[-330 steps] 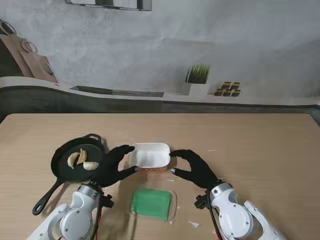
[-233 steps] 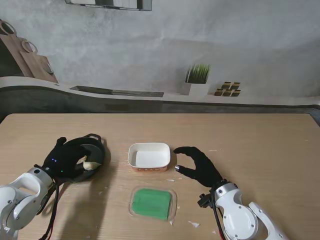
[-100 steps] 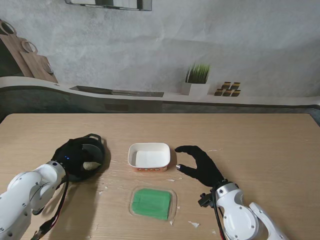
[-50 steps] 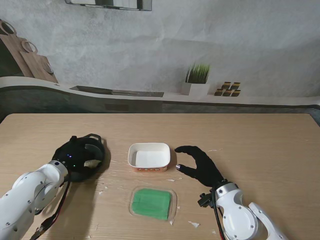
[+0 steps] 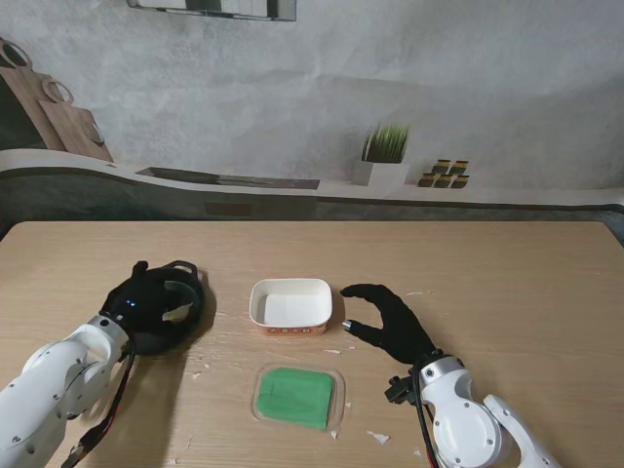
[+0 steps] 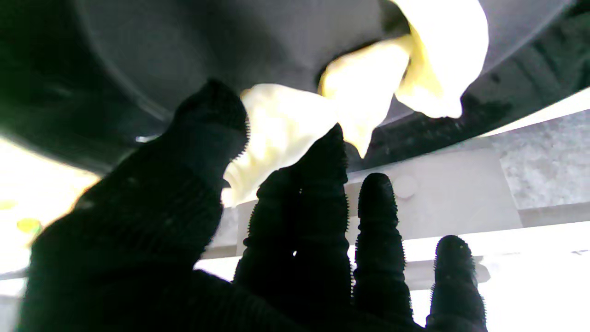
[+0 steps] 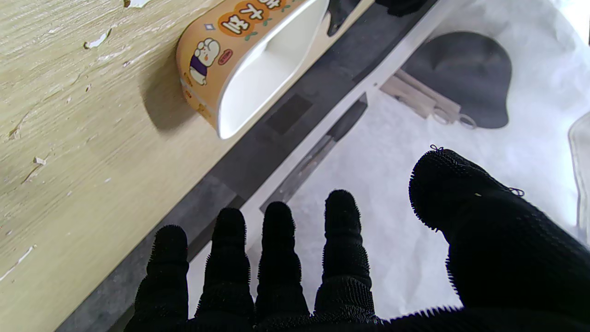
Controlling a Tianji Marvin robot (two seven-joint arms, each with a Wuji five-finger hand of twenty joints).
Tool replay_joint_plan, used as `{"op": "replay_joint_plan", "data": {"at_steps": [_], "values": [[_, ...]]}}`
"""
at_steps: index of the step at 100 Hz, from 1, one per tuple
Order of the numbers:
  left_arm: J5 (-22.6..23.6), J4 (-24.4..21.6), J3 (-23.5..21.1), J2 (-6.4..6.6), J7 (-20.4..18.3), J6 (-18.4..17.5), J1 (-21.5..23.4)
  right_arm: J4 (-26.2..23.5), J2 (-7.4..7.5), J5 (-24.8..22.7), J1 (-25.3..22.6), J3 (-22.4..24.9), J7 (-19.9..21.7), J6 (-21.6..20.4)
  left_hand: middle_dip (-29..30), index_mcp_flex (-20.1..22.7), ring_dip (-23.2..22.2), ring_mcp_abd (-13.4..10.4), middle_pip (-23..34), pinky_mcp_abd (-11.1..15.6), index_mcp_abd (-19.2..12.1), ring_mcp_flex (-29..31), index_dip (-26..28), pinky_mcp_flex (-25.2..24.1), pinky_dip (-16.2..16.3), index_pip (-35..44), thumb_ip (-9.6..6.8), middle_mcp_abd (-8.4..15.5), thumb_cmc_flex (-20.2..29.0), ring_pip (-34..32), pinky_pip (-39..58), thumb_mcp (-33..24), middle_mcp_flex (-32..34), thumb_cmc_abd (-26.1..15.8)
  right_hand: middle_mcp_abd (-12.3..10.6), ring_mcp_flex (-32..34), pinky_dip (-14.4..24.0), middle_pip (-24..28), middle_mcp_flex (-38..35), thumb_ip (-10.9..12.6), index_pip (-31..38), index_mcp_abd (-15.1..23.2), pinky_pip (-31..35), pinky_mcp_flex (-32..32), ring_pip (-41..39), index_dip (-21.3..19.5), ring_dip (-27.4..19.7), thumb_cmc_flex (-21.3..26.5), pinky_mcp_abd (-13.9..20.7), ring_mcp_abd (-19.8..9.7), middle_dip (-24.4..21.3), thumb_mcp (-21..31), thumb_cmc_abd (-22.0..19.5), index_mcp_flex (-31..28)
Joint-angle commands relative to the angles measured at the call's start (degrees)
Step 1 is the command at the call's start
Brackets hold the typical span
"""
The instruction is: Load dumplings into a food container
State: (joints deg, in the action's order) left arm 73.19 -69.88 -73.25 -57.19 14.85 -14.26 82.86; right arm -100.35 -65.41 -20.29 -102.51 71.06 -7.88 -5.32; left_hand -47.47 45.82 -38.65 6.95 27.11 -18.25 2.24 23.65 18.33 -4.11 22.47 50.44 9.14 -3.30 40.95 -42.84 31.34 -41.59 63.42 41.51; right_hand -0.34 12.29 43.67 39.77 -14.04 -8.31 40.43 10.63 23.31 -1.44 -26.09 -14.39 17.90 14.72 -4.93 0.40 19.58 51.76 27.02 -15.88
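My left hand reaches into the black frying pan on the left of the table. In the left wrist view its thumb and forefinger pinch a pale dumpling, with two more dumplings lying just past it in the pan. One dumpling shows beside the hand in the stand view. The white food container stands at mid-table with nothing visible inside. My right hand rests open just right of the container, fingers spread, not touching it.
A green lid lies flat nearer to me than the container. Small white scraps dot the wooden table around the lid and the right hand. A potted plant stands on the ledge behind the table's far edge.
My left hand left the container, swung to the pan and closed thumb and forefinger on a dumpling. My right hand let go of the container and has stayed still since.
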Motion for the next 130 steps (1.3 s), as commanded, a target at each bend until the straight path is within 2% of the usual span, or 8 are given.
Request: {"op": "replay_joint_plan", "data": {"at_steps": [1, 19, 36, 55, 74, 93, 113, 130], "values": [[0.2, -3.3, -1.2, 0.23, -0.2, -0.4, 1.3, -0.1, -0.51, 0.0, -0.3, -0.2, 0.6, 0.2, -2.0, 3.7, -1.1, 0.7, 2.7, -2.4, -2.1, 0.9, 2.8, -0.5, -1.5, 6.2, -1.80, -1.6, 5.2, -1.5, 2.3, -7.3, 3.4, -0.6, -0.1, 0.0, 0.3, 0.9, -0.4, 1.5, 0.5, 1.5, -0.7, 0.1, -0.6, 0.6, 0.1, -1.4, 1.1, -0.6, 0.1, 0.6, -0.5, -0.2], [0.2, -10.5, -6.8, -0.50, -0.3, -3.7, 3.9, -0.2, -0.55, 0.3, -0.3, -0.1, 0.5, 0.1, -2.7, 3.9, -1.6, 1.8, 2.6, -2.7, -0.6, 2.0, 4.3, -0.8, -1.5, 5.7, -1.86, -2.8, 5.5, -2.3, 6.3, -8.2, 3.8, -0.3, -0.1, 0.0, 0.3, 0.9, -0.4, 1.5, 0.5, 1.5, -0.6, 0.0, -0.6, 0.6, 0.1, -1.5, 1.0, -0.6, 0.1, 0.6, -0.6, -0.2], [-3.7, -14.6, -6.7, -1.60, -2.2, -4.8, 2.8, -0.1, -0.58, 0.4, -0.4, 0.1, 0.4, 0.0, -3.1, 4.0, -1.8, 2.0, 2.4, -2.5, -0.2, 2.7, 5.1, -0.9, -1.2, 5.3, -1.84, -3.0, 5.5, -2.2, 8.1, -8.5, 4.0, -0.4, 0.0, 0.1, 0.3, 1.0, -0.5, 1.5, 0.5, 1.6, -0.6, 0.0, -0.6, 0.6, 0.1, -1.5, 1.0, -0.6, 0.2, 0.6, -0.6, -0.3], [-8.0, -14.6, 0.3, -2.33, -5.2, -4.5, -2.5, -0.2, -0.63, 0.5, -0.5, 0.4, 0.2, -0.3, -3.5, 3.8, -1.9, 1.4, 1.9, -2.2, -1.4, 2.9, 6.0, -1.1, -1.1, 4.7, -1.78, -2.1, 5.0, -1.8, 9.8, -8.1, 4.0, -0.7, 0.0, 0.2, 0.3, 1.0, -0.5, 1.5, 0.5, 1.5, -0.6, -0.1, -0.7, 0.6, 0.1, -1.5, 1.0, -0.5, 0.2, 0.6, -0.5, -0.3], [-12.2, -10.6, 10.6, -3.09, -5.5, -3.3, -8.6, -0.1, -0.64, 0.6, -0.5, 0.6, 0.2, -0.6, -3.6, 3.3, -1.6, 0.5, 0.9, -2.1, -3.5, 2.2, 5.9, -1.1, -1.4, 4.2, -1.43, -0.7, 4.7, -0.9, 9.7, -7.2, 3.3, -1.6, 0.0, 0.2, 0.3, 0.9, -0.5, 1.5, 0.5, 1.5, -0.6, -0.1, -0.6, 0.6, 0.1, -1.4, 1.0, -0.6, 0.2, 0.7, -0.5, -0.3], [-11.5, -6.2, 18.9, -2.82, -4.6, -6.2, -13.7, -0.2, -0.68, 0.6, -0.7, 1.0, 0.0, -0.9, -3.3, 3.1, -1.2, -0.5, -0.1, -1.6, -5.5, 2.2, 4.9, -0.9, -1.2, 4.7, -0.97, 0.6, 4.8, -0.6, 10.8, -6.1, 3.3, -2.3, 0.0, 0.3, 0.3, 1.0, -0.6, 1.5, 0.5, 1.6, -0.6, -0.1, -0.7, 0.6, 0.1, -1.5, 0.9, -0.5, 0.2, 0.7, -0.5, -0.4], [-13.5, -3.8, 22.6, -3.12, -4.8, -5.1, -14.7, -0.1, -0.77, 0.6, -0.7, 1.2, -0.4, -0.9, -3.6, 2.8, -1.0, -0.4, 0.0, -1.6, -5.5, 2.1, 4.4, -1.1, -1.1, 5.1, -0.93, 0.6, 4.7, -0.6, 11.2, -5.8, 2.9, -2.5, 0.0, 0.2, 0.3, 1.0, -0.6, 1.5, 0.6, 1.5, -0.6, -0.1, -0.7, 0.6, 0.1, -1.4, 0.9, -0.5, 0.2, 0.8, -0.6, -0.4], [-13.5, -3.8, 22.8, -2.88, -6.1, -4.9, -14.4, -0.1, -0.77, 0.6, -0.7, 1.1, -0.4, -0.6, -3.1, 3.1, -0.6, 0.2, -0.4, -1.8, -5.5, 2.1, 2.6, -1.2, -2.0, 5.2, -0.95, 1.0, 4.6, -0.1, 9.7, -5.6, 2.9, -1.9, 0.1, 0.3, 0.3, 1.1, -0.7, 1.5, 0.6, 1.5, -0.6, 0.0, -0.7, 0.6, 0.2, -1.4, 0.9, -0.4, 0.2, 0.8, -0.6, -0.4]]}}
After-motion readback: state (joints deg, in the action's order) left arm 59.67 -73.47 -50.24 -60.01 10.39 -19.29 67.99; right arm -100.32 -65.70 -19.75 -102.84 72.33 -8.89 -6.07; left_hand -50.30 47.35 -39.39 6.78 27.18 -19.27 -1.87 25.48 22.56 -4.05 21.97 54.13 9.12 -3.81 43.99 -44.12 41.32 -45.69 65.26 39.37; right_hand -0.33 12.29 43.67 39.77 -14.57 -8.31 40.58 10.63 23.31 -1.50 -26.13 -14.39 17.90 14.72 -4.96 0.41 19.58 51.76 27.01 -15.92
